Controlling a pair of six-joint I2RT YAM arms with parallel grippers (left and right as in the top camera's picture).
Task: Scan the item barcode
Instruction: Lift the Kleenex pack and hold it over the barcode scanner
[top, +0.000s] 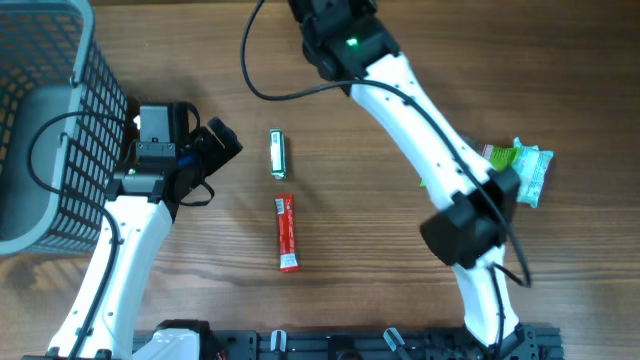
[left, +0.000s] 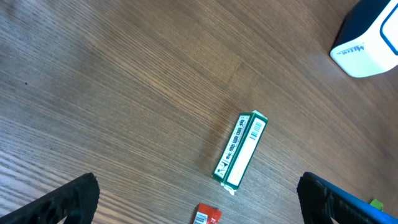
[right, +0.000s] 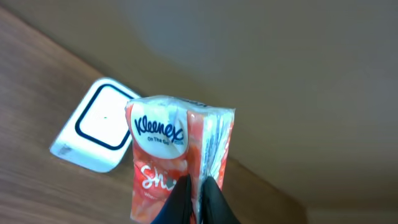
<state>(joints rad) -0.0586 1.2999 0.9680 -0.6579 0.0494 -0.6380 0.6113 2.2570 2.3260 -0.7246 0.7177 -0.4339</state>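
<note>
At the top edge of the overhead frame: the right arm (top: 430, 130) reaches away from its base toward the far side of the table (top: 400, 290); its pincer is hidden there.
Right gripper (right: 198, 186): closed tight, the two dark fingertips (right: 181, 198) pinching the lower edge of the tissue pack (right: 171, 155).
Task item: a red-and-white Kleenex pocket pack, held upright off the table in the centre of the wrist frame, its logo end toward the camera.
Scanner (right: 93, 134): a flat white unit with a dark blue square outline, lying on the table at centre left of the right wrist frame, beside the pack and apart from it.
Barcode: none shows on the faces in view; I cannot tell which side carries it.
Left gripper (left: 198, 190): spread fully wide and holding nothing, poised to the left of the green pack (left: 241, 149) in the middle of its frame.
Other items: a red stick pack (top: 287, 232) just below the green one in the overhead view; a green snack bag (top: 522, 168) at the right edge; a grey basket (top: 50, 130) at upper left.
Step in hand: by my reading, presenting the tissue pack to the scanner.
Next move: likely bring the pack over the blue square and turn the wrist until the coded face looks at the window, keeping the pinch firm on the soft wrapper.
</note>
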